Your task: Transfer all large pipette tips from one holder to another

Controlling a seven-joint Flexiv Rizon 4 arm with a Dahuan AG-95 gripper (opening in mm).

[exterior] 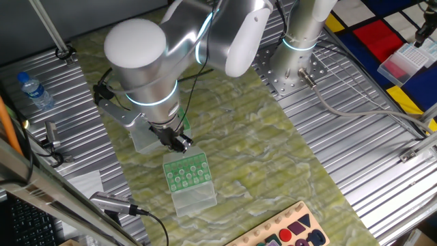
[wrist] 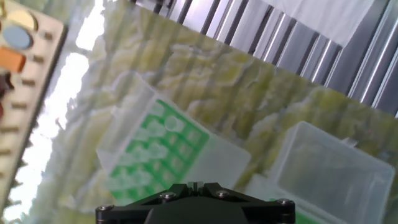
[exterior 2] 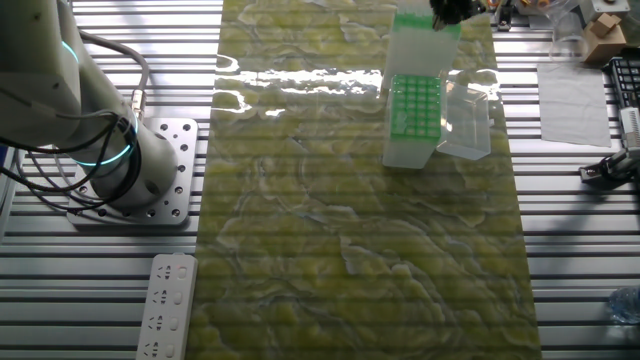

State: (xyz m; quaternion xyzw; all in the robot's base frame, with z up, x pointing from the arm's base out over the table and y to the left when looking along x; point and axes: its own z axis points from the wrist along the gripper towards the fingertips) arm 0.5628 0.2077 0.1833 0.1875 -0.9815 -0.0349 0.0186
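Note:
The large pipette tips show as rows of pale dots in a green rack set in a translucent holder. The same tips sit toward the top of the mat in the other fixed view, and blurred in the hand view. A second clear holder lies right beside it. My gripper hovers well above the rack's holder, at the frame's top in the other fixed view. Its fingertips are pressed together, and I see nothing between them.
A wooden shape board lies near the mat's end. A water bottle stands on the ribbed metal table. A power strip and the arm's base sit beside the green mat.

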